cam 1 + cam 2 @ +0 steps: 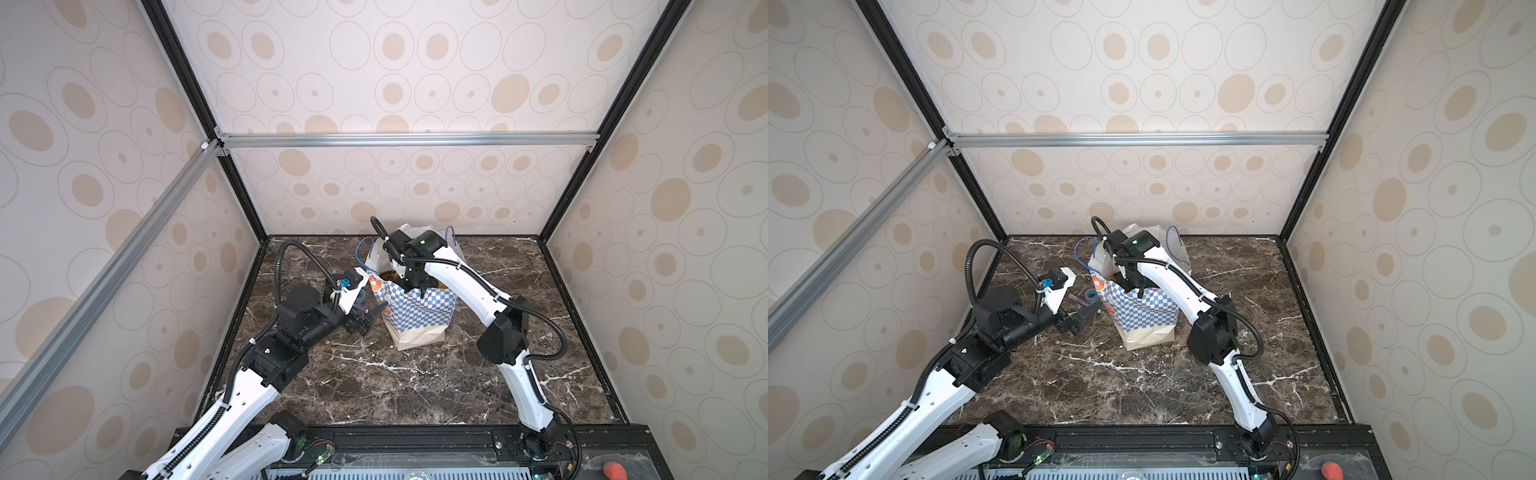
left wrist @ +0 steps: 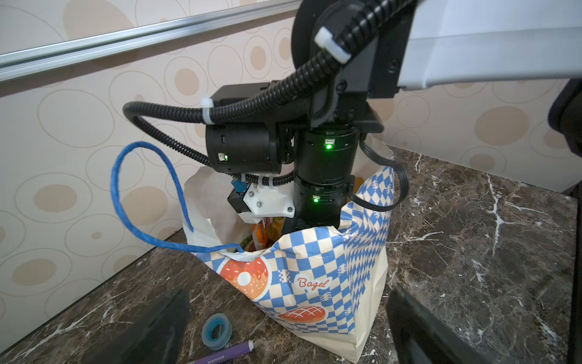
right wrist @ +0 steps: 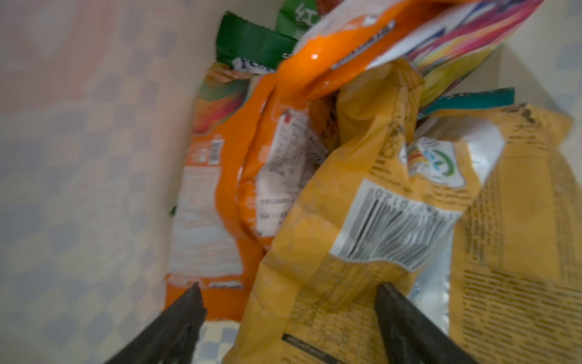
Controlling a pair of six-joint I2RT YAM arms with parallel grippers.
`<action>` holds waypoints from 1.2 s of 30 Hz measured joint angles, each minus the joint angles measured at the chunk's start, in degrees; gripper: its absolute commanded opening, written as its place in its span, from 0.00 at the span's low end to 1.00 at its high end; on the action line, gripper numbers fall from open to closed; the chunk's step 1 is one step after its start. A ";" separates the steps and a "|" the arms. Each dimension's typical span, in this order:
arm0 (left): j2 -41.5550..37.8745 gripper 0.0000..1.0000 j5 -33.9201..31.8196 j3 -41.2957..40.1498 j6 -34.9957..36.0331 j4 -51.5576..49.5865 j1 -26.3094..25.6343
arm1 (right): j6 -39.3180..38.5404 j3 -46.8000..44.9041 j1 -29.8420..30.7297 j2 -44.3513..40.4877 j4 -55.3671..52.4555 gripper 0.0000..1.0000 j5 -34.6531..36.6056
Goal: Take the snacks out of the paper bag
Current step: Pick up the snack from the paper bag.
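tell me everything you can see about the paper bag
The paper bag stands upright on the marble table, toward the back. It is white-cream paper with a blue-and-white checkered band, orange donut and bread prints and the word Bagel, and blue cord handles. Its mouth is open, rim crumpled; the right gripper is inside among the snacks. A tape roll and purple pen lie by its base.

You see paper bag [image 1: 415, 316] on worktop [image 1: 415, 386], snacks [image 3: 346, 220] inside with right end effector [image 3: 289, 286]; tape roll [image 2: 216, 331], pen [image 2: 226, 354] left of bag
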 measured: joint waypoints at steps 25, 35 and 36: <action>-4.22 0.98 -1.75 -4.87 0.39 4.76 0.02 | 1.99 -3.02 0.44 -14.43 11.34 0.00 0.76; -5.11 0.98 -3.23 -5.33 0.44 5.18 0.02 | 2.80 -2.47 1.29 -18.60 14.88 0.00 1.77; -5.11 0.98 -3.34 -5.38 0.44 5.22 0.02 | 2.91 -2.40 1.33 -18.60 14.91 0.00 1.62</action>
